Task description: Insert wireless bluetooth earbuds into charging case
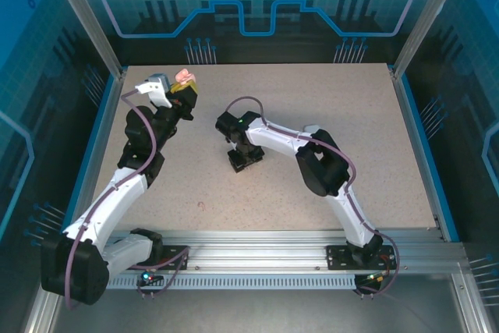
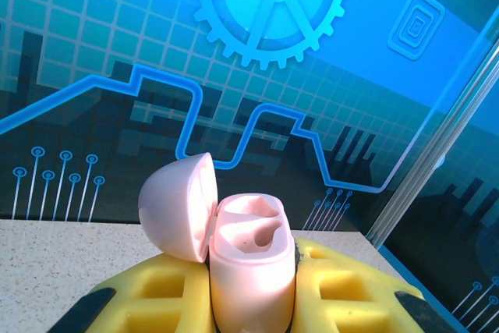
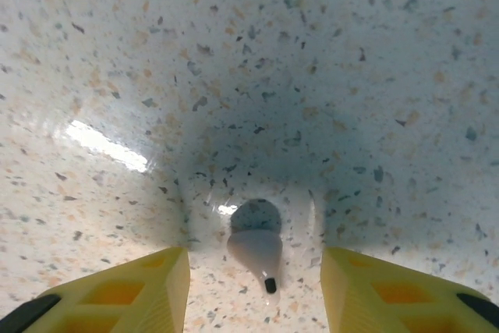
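Pale earbud (image 3: 256, 249) lies on the table (image 3: 234, 52) between the right gripper's (image 3: 251, 274) spread jaws: tiny, light, likely slippery, best pinched across its bulb; left gripper (image 2: 251, 295) clamps the open pink charging case (image 2: 251, 259).

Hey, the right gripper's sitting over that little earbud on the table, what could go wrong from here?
1. The right gripper stands open around the loose earbud; closing off-centre could flick it away or pinch its stem.
2. The left gripper holds the open pink case by its lower body; pressing the earbud in might tip it or knock the lid shut.
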You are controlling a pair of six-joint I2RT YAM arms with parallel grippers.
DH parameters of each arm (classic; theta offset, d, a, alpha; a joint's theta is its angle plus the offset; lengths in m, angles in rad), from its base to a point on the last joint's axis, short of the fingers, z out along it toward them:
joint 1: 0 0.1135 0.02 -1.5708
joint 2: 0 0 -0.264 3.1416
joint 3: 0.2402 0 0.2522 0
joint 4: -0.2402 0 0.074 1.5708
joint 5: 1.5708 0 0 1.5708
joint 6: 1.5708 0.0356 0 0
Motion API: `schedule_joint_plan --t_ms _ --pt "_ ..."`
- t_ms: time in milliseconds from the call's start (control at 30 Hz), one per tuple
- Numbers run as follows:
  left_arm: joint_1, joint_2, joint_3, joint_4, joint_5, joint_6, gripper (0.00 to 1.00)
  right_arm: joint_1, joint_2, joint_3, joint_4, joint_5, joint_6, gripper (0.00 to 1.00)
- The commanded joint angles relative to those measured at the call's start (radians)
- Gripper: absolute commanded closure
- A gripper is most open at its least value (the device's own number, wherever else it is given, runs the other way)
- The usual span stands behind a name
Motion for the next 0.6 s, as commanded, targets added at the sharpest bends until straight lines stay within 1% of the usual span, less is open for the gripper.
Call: schedule_joint_plan --t_ms 0,233,567 --pt "-0.006 0.001 0.013 0.028 0.019 -0.014 1.0 -0.003 -0.063 -0.007 0.015 -0.035 0.077 0.52" --pt "-0.006 0.007 0.019 0.027 0.021 -0.009 1.0 -0.028 -0.059 -0.013 0.008 -0.045 -0.035 0.51" --pt "-0.008 0.024 0.022 0.036 0.024 -0.015 1.0 -0.039 -0.025 -0.026 0.013 -0.065 -0.035 0.53"
